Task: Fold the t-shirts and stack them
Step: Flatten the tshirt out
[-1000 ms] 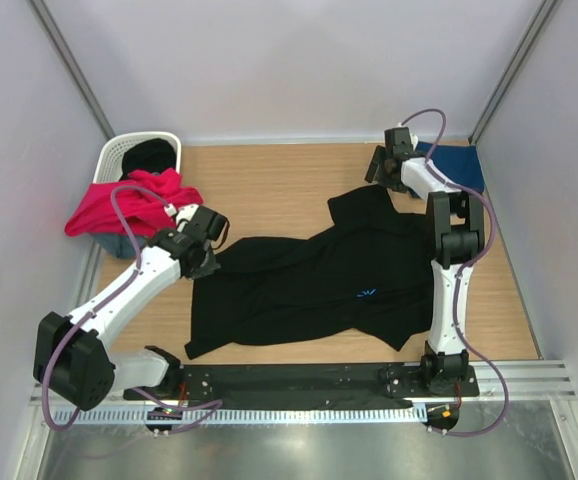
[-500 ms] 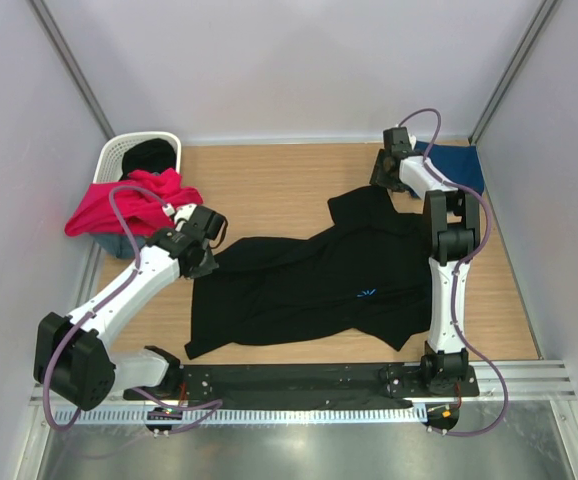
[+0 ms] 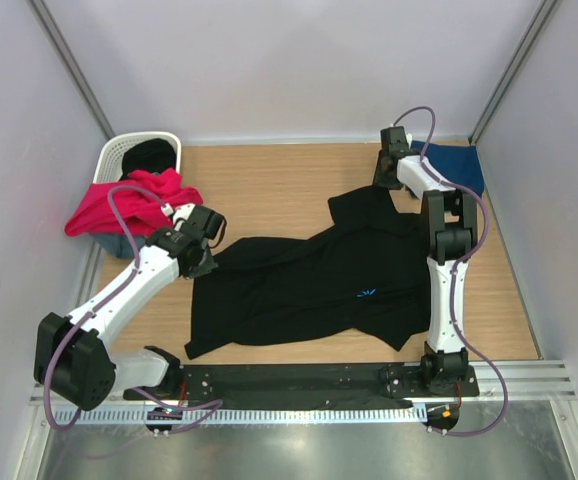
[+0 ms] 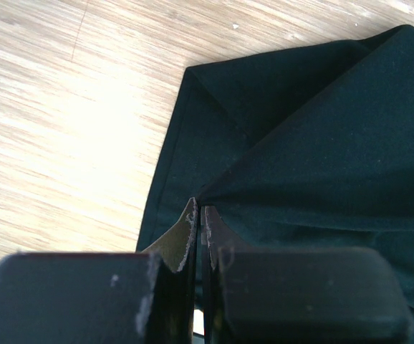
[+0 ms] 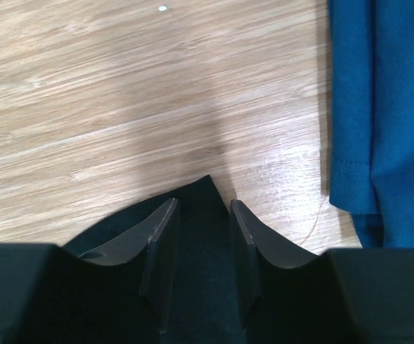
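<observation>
The left gripper (image 4: 198, 211) is clenched on a thin edge of the black t-shirt (image 3: 309, 285), which lies spread across the middle of the table (image 3: 269, 180); so slight a bite may slip once the cloth is pulled taut. The right gripper (image 5: 201, 208) has a black corner between parted jaws, though I cannot tell whether it grips, and a drag could snag the navy t-shirt (image 5: 386, 107) just beside it

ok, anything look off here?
Red shirt spills out over the basket rim onto the table's left edge. Black shirt lies skewed and rumpled, not flat; the left hand pinches its edge.
</observation>
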Tool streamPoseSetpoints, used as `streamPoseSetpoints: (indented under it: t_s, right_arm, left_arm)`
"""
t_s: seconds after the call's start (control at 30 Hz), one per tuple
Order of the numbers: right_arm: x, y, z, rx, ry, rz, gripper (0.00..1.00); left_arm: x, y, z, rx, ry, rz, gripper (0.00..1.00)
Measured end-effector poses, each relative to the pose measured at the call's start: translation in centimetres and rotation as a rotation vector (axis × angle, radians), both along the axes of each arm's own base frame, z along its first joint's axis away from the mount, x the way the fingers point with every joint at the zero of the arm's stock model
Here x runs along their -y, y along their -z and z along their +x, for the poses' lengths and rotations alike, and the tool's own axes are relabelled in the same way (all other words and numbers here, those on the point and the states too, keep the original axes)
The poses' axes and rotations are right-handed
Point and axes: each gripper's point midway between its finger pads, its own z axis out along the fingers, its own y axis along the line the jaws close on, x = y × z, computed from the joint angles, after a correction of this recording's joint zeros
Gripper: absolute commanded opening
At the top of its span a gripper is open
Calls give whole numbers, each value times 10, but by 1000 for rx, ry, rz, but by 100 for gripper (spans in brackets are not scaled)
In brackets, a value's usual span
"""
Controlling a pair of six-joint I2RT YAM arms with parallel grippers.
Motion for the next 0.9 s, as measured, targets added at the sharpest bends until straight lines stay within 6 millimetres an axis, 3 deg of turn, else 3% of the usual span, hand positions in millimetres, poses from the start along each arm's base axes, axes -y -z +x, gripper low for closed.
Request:
streamPoseSetpoints:
  t_s: [0.1,0.2,0.23,0.27,0.53,0.67,0.8,0.9]
  right_arm:
    - [-3,0,1,1,-11,-4,34]
    - [-5,1,3,5,-20,-4,19]
    - [-7,1,3,6,-24,-5,7]
    - [-8,0,4,8,-29,-6,1]
    - [-8,-2,5,12,-47,-13,1]
    - [-10,-11,4,18,-63,-3,1]
    - [-11,-50,9,81,-78,1,1]
    - [-11,-116,10,202,-81,8,1]
  left_arm:
    - [-1,0,0,0,-1,1,0]
    - [-2,0,0,-1,0,3,0]
    - [-2,0,0,-2,1,5,0]
    - [-3,0,0,-3,2,7,0]
    - [-13,-2,5,0,-13,18,0]
    - [-19,-19,31,53,-28,19,0]
    - [-28,-55,72,192,-30,20,0]
    - [-32,-86,103,346,-2,32,0]
